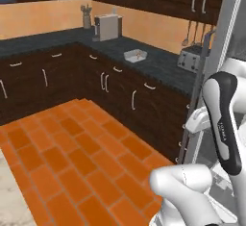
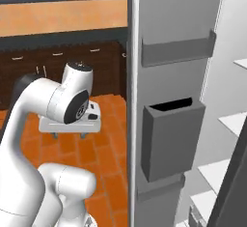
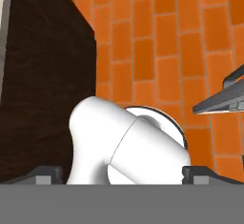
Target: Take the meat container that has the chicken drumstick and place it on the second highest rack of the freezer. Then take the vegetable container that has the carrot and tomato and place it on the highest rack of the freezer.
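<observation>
One white container [image 1: 135,56] sits on the dark counter in the left base view, with a small orange-red item in it that is too small to name. The freezer [image 2: 173,76] stands open at the right. Its door shows grey inner bins, and white racks [image 2: 235,121] show beyond it. My gripper [image 2: 68,135] hangs over the orange floor left of the door, pointing down, far from the container. In the hand view my gripper [image 3: 122,174] is open with nothing between the fingertips [image 3: 46,173]. The chicken drumstick, carrot and tomato cannot be made out.
A toaster [image 1: 190,58] and a coffee machine [image 1: 106,27] stand on the L-shaped counter [image 1: 158,69]. Dark wood cabinets [image 1: 120,93] run beneath it. The freezer door's edge [image 1: 226,32] rises close on my right. Orange tiled floor [image 1: 72,157] lies open to the left.
</observation>
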